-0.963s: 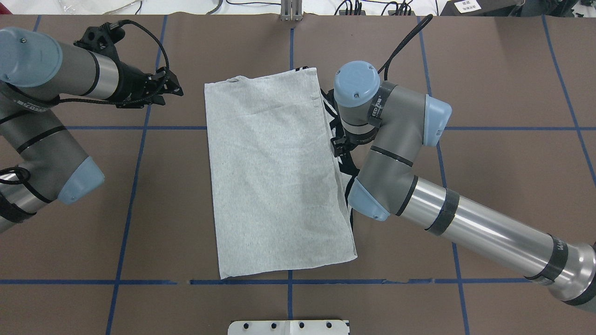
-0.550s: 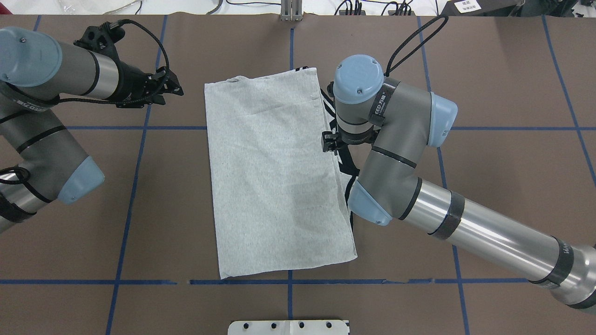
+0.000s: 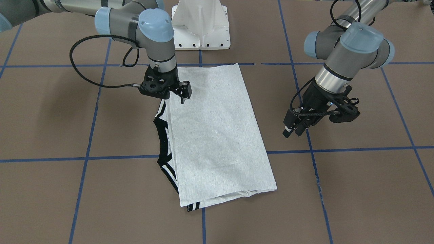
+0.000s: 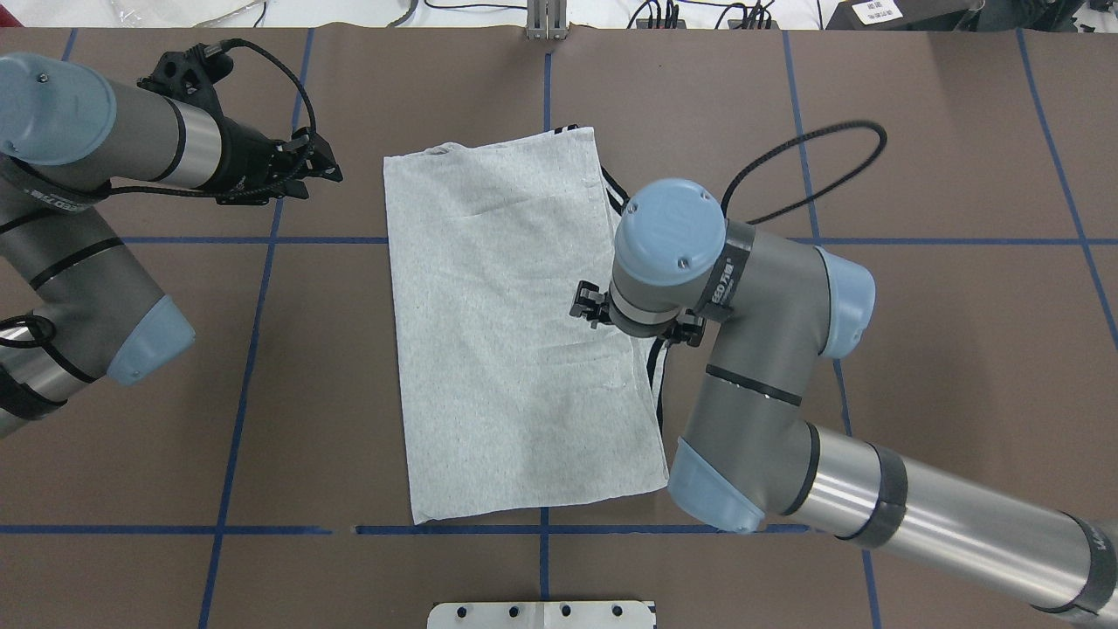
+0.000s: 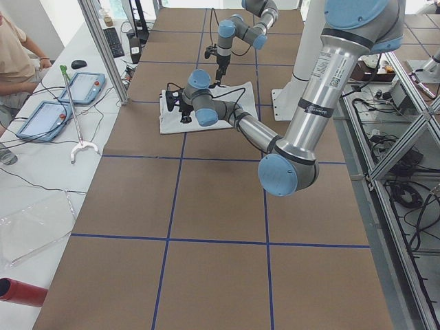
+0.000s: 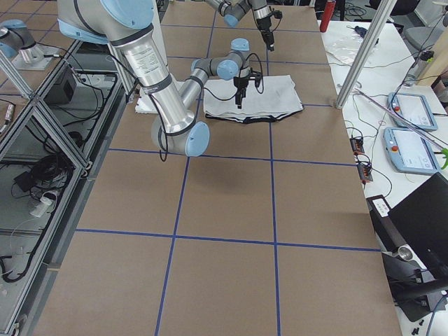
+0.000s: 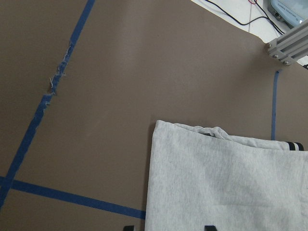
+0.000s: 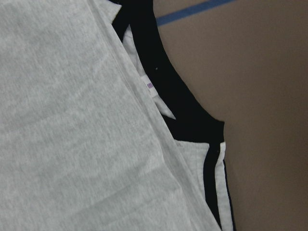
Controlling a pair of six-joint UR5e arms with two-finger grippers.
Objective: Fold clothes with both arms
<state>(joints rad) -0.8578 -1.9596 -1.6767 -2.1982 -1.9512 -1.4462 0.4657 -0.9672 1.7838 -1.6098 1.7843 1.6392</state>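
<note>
T-shirt [image 3: 217,135]: is lying folded flat mid-worktop [image 3: 356,189] — long axis running from robot to operators' side, collar edge facing the robot's right.
Black collar [image 3: 160,145]: is being shown fully by the front view; overhead, it is being largely covered by the arm.
Left gripper [image 3: 292,133]: is being held open, off the shirt.
Right gripper [image 3: 183,96]: is being held over the shirt's edge — fingers spread wide.

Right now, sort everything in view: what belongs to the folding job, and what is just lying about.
Job:
T-shirt
left gripper
right gripper

Lying about:
pendants
reacher stick
keyboard
red tube
</note>
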